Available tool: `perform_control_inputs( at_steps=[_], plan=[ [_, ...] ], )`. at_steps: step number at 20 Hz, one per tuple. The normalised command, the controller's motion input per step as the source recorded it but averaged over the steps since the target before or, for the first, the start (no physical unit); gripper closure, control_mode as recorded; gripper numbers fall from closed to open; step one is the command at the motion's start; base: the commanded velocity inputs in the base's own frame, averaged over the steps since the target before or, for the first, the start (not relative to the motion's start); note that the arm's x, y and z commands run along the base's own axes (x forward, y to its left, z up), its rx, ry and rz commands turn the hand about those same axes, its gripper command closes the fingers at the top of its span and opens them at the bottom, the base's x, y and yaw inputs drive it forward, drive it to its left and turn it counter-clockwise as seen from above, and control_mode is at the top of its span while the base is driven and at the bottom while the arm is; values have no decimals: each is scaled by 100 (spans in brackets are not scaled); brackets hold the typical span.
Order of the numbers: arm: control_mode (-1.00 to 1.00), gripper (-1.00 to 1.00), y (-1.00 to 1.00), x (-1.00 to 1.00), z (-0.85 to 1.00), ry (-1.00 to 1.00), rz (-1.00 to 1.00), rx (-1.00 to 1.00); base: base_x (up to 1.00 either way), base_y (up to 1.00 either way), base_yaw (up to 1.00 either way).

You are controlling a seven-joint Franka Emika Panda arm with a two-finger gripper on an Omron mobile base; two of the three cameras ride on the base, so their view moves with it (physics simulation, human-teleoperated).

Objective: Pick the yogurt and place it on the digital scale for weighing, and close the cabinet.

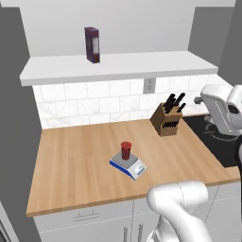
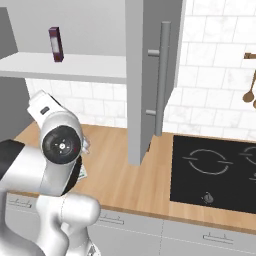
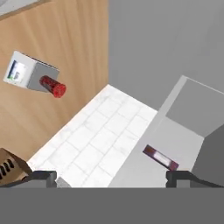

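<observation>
Yogurt (image 1: 125,150) stands upright on the digital scale (image 1: 128,165), mid-bench (image 1: 71,160); placing step looks done. Cabinet (image 2: 150,75) not yet closed: right door stands out toward the base, bar handle (image 2: 161,80) facing the cooktop (image 2: 215,170). Purple carton (image 1: 92,45) sits on the shelf (image 1: 118,66), at 11 o'clock from the scale.

Risks, judged: a wide swing toward the door could clip the knife block (image 1: 167,120) at 2 o'clock from the scale, or brush the cup off it; pushing near the hinge edge may leave the door ajar.

Arm raised high at the right; end effector (image 3: 112,177) fingers spread wide, empty, looking down at the shelf and backsplash.
</observation>
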Motion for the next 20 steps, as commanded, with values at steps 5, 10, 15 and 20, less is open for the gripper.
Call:
perform_control_inputs(
  at_steps=[5, 10, 15, 20],
  plan=[
    [-100, -100, -32, -100, -26, -22, -16, 18, 0, 0, 0],
    [-100, -100, -63, -85, -1, -8, -9, 14, 0, 0, 0],
    [-100, -100, -97, -56, -65, -9, -2, 15, 0, 0, 0],
    [-100, -100, -92, -44, -55, -34, 0, 12, 0, 0, 0]
  ],
)
